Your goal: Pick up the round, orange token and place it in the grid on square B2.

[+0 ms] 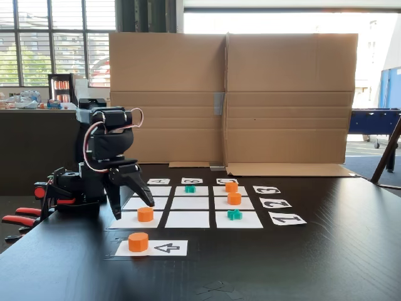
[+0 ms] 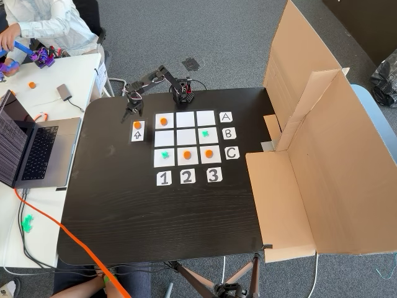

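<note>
My gripper (image 1: 133, 209) was open and empty. I judged I should lower it straight over the orange token (image 1: 138, 241) on the arrow card (image 1: 164, 248), then squeeze gently.

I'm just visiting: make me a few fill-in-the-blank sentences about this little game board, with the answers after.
1. The orange token waiting off the grid sits on the card with an ____.
2. The grid's centre square is ____.
3. Counting only pieces on the grid, ____ are orange.
4. The green pieces are shaped like ____.

Answers: arrow; empty; three; crosses
</note>
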Available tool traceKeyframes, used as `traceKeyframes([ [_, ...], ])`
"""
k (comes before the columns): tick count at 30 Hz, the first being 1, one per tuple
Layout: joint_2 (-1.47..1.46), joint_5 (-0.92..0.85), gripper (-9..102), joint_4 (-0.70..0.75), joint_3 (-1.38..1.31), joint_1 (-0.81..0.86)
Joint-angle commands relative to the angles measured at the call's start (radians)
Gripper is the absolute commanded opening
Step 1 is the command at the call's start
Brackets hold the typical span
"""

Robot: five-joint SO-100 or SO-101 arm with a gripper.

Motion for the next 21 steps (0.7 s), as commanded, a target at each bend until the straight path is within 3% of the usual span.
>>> traceKeyframes([
  [1,-0.026,0.026,64,0.0,-0.055,-0.025],
  [21,-0.187,0.023,63,-0.006,-0.158,-0.026],
])
